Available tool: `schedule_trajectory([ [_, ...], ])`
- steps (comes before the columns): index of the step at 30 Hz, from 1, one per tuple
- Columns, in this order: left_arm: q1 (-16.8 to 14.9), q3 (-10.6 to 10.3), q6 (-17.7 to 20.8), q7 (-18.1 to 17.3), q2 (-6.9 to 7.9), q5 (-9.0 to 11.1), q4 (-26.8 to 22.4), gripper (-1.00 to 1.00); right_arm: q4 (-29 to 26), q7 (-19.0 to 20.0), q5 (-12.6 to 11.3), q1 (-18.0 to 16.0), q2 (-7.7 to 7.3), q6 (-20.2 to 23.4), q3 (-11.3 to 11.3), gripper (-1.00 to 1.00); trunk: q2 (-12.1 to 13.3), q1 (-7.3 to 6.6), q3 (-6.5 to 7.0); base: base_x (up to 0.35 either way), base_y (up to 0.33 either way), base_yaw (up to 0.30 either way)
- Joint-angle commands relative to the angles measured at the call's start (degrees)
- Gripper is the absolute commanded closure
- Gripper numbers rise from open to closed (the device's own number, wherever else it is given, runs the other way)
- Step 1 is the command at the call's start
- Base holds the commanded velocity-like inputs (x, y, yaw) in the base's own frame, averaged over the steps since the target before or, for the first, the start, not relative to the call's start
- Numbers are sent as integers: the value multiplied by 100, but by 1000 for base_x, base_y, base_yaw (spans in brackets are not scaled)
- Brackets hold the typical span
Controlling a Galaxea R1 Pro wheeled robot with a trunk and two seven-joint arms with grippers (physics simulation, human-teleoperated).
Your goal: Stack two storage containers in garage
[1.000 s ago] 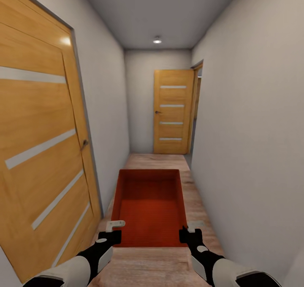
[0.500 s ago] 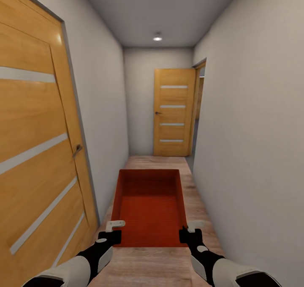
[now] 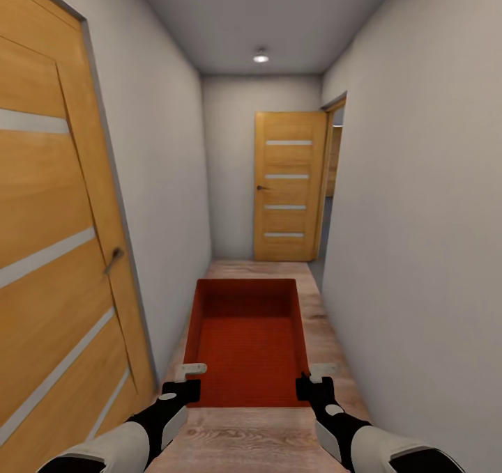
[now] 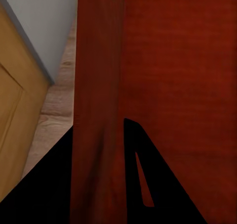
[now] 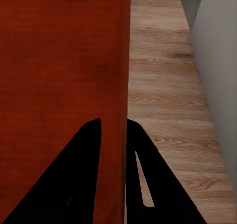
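I hold one orange-red storage container out in front of me, its open top showing an empty ribbed bottom. My left gripper is shut on the container's near left wall, and the left wrist view shows that wall pinched in my left gripper. On the near right wall my right gripper is shut the same way; the right wrist view has the wall between the dark fingers of the right gripper. The container hangs above a light wood plank floor.
I am in a narrow white-walled corridor. A large wooden door stands close on my left. A second wooden door stands open at the corridor's end, with an open doorway beside it in the right wall. Floor runs ahead between the walls.
The whole view has moved forward along the corridor: the left door slides further left and the far door looms slightly larger. Container and grippers keep the same place in the view.
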Motion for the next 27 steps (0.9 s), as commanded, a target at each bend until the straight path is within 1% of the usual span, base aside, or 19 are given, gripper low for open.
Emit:
schedule_trajectory([
  [1, -6, 309, -27, 85, 2, 59, 15, 100, 12, -31, -197, -3, 0, -55, 121, 100, -4, 5, -2, 322, 0, 0],
  [27, -6, 309, -26, 85, 1, 59, 15, 100, 12, -31, -196, 2, 2, -55, 118, 100, -4, 5, -2, 323, 0, 0],
])
